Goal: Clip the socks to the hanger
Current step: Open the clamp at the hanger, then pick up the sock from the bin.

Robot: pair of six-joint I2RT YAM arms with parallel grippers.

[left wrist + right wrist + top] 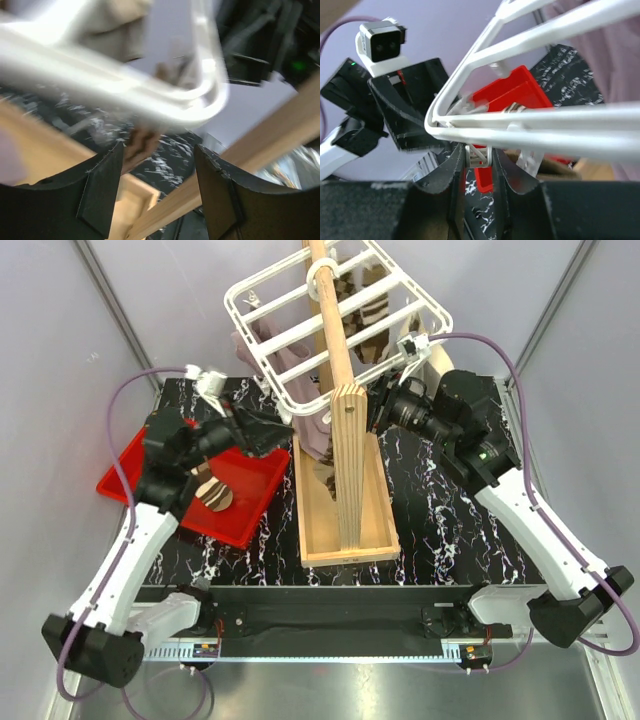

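Observation:
The white hanger [300, 315] hangs on the wooden pole; socks hang under it, a mauve one [258, 345] and a brown striped one [365, 302]. My right gripper [377, 410] reaches under the frame's near side and is shut on a small white clip peg [479, 156] dangling from the frame's bar [530, 131]. My left gripper [278, 430] is open and empty just below the frame's left corner [200, 107], which is blurred in the left wrist view. A brown-and-cream sock [212, 494] lies in the red tray.
The wooden pole [340, 360] rises from a shallow wooden base box [318, 530] between the arms. The red tray [250, 510] sits at the left on the black marbled mat. Grey walls close in the back and sides.

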